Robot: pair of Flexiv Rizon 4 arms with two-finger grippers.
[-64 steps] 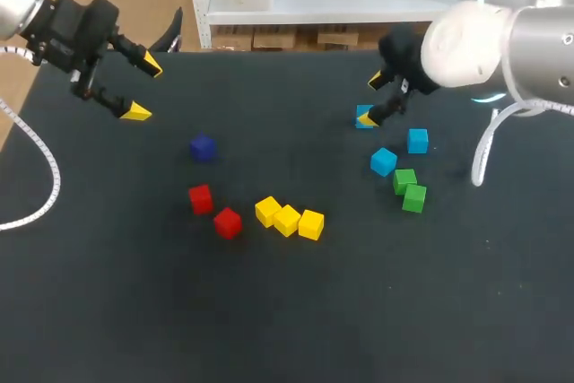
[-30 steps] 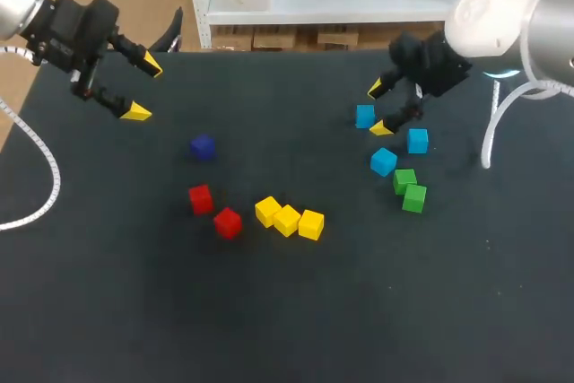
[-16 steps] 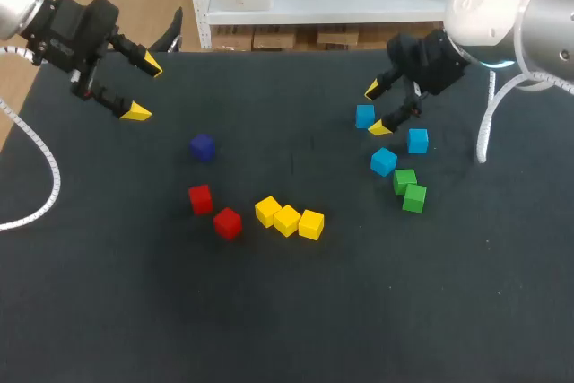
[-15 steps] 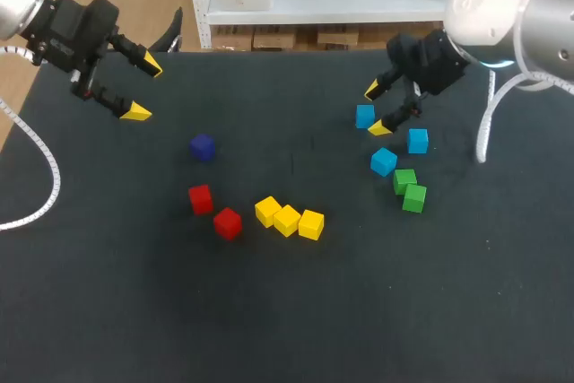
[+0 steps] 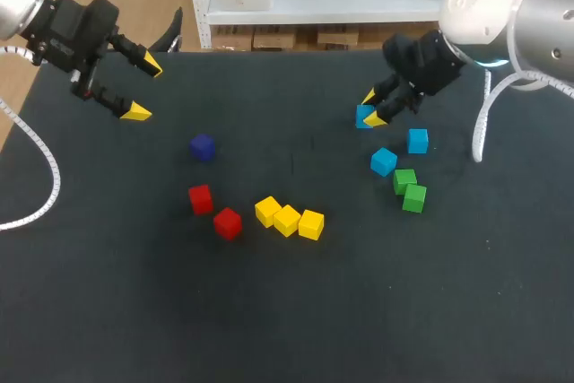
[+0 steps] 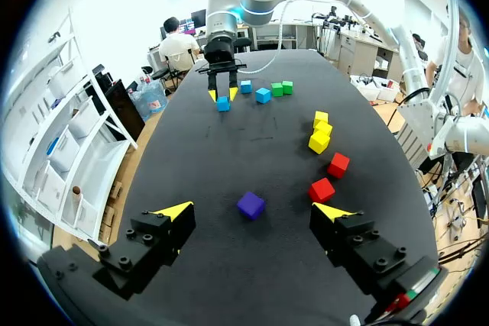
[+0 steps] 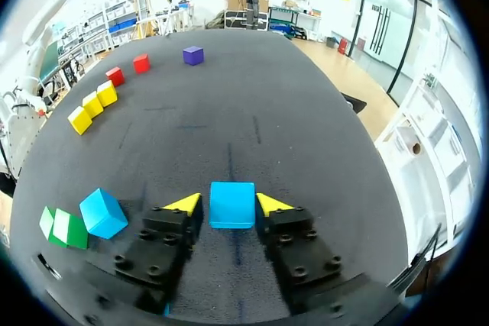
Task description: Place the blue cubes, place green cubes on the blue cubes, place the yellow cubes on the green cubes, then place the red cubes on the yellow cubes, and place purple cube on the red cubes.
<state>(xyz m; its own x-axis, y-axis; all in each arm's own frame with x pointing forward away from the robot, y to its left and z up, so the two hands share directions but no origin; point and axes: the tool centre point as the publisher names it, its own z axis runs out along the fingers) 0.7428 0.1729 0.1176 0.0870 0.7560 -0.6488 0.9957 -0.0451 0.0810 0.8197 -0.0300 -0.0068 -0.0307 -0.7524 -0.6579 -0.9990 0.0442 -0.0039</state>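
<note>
the left arm comes in at the far left corner, and the left gripper is held high with its fingers spread wide. the right arm enters from the far right, wrist tilted down. the right gripper sits low, fingers parted only narrowly.

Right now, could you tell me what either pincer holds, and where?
Nothing is held. The right pincer straddles a blue cube with a gap; the left pincer is empty.

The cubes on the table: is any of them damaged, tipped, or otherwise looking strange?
Nothing stands out. All cubes rest flat and whole on the table, none stacked; one blue cube sits between the right gripper's fingers.
</note>
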